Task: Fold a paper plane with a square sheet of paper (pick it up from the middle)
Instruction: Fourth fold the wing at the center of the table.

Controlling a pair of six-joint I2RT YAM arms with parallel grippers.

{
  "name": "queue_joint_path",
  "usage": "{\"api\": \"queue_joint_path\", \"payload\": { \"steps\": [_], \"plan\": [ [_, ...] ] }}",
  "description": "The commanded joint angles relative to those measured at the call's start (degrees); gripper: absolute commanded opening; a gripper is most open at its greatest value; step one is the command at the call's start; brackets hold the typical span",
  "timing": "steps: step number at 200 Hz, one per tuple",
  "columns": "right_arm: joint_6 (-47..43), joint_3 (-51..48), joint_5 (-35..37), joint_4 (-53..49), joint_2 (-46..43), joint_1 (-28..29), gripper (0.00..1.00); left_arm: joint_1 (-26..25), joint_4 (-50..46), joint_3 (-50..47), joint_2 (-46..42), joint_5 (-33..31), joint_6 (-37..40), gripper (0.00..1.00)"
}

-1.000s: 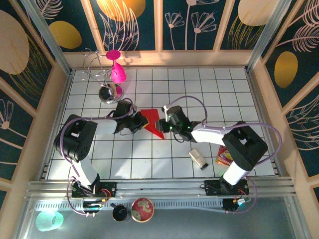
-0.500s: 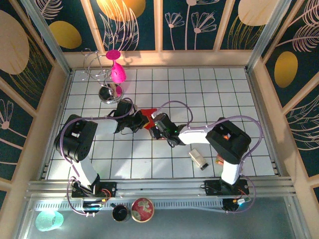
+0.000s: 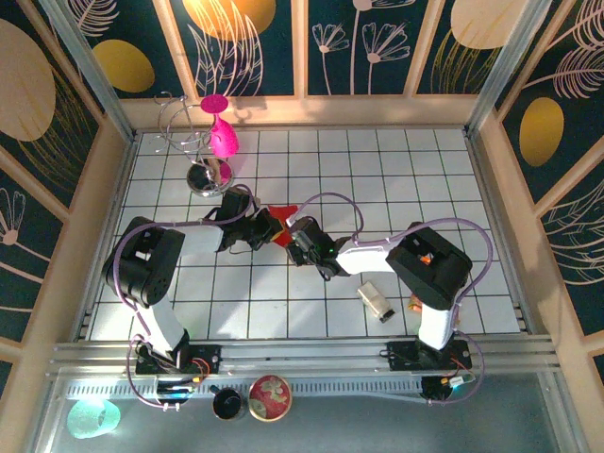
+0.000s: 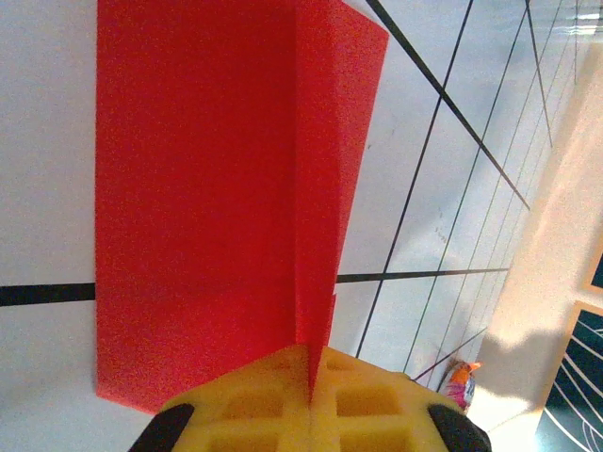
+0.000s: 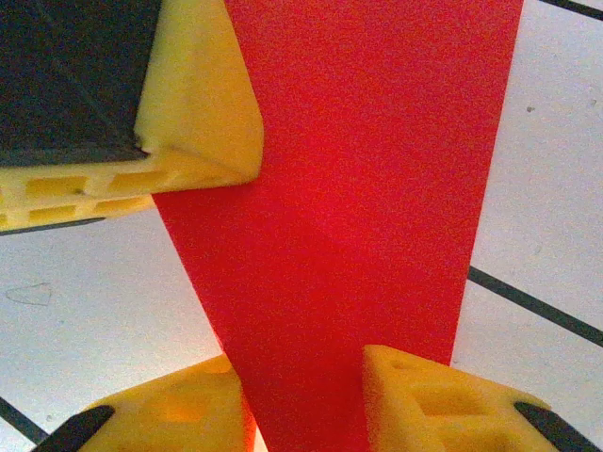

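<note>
A white tiled worktop (image 3: 377,170) with black grid lines, walled by dark floral panels (image 3: 368,47), is carrying the thin, matte bright red square sheet of paper (image 4: 198,207) at its middle, lying partly folded between the two arms. The left hand (image 4: 311,410) is pinching a raised crease, its yellow pads pressed together on it. The right hand (image 5: 301,414) is straddling the sheet's narrowing end, fingers apart, clamping nothing. The paper is looking light, limp and easily crumpled or torn; gripping gently along a crease near the middle seems safest.
</note>
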Motion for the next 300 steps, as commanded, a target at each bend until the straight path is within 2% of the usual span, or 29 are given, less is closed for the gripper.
{"api": "queue_joint_path", "payload": {
  "steps": [1,61,106,115,152,243,300],
  "plan": [
    [-0.65,1.47,1.91,-0.87,1.23,0.36,0.32,-0.25,0.36,1.13,-0.52,-0.07,-0.79,0.02],
    [-1.19,1.18,2.19,-1.14,1.05,0.36,0.24,-0.25,-0.40,1.53,-0.75,-0.16,-0.25,0.07],
    [-1.17,1.11,0.43,-1.38,0.71,0.19,0.12,1.55,-5.10,1.11,-2.94,-3.22,3.84,0.31],
    [-1.05,0.77,-0.50,-1.04,0.45,0.01,0.10,2.31,-5.81,0.83,-5.65,-4.26,4.44,0.36],
    [0.16,-1.37,-8.34,1.90,-0.58,-2.10,0.06,4.32,-6.33,-0.88,-10.34,-7.67,5.04,0.49],
    [6.91,-7.80,-28.07,12.67,-1.28,-8.80,0.05,4.17,4.90,-10.47,-14.02,-4.68,0.03,0.50],
    [11.21,-10.25,-36.45,17.95,-0.98,-12.18,0.05,0.81,10.00,-11.29,-10.77,-2.93,-1.67,0.48]
  ]
}}
